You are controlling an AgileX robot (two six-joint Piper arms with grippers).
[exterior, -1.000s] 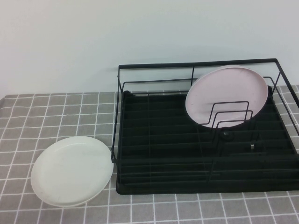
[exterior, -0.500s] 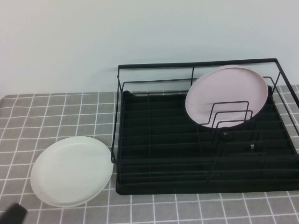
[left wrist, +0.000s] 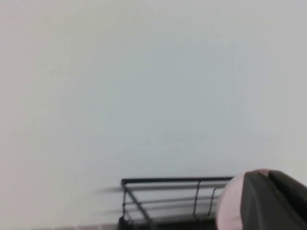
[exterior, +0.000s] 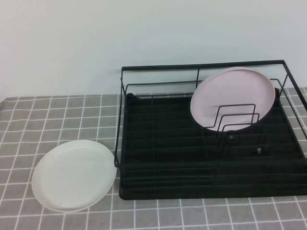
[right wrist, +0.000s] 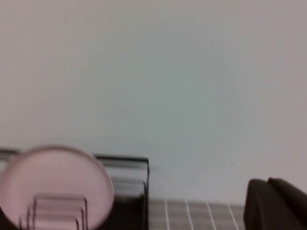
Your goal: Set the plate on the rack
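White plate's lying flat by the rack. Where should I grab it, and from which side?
Pinch the raised rim of the white plate at its near-left edge, coming low from the robot's side; it lies flat on the tablecloth, and the rack crowds its right edge. Left gripper and right gripper are raised, facing the wall.

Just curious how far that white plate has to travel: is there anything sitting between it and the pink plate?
In the high view, only checkered tablecloth, then the rack's wire side and black tray, separate the white plate from the pink plate. Neither gripper appears there.

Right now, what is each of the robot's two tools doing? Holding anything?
Left tool: it is shut, holding nothing.
Right tool: likewise shut, holding nothing.
The plate lies untouched on the table beside the rack.
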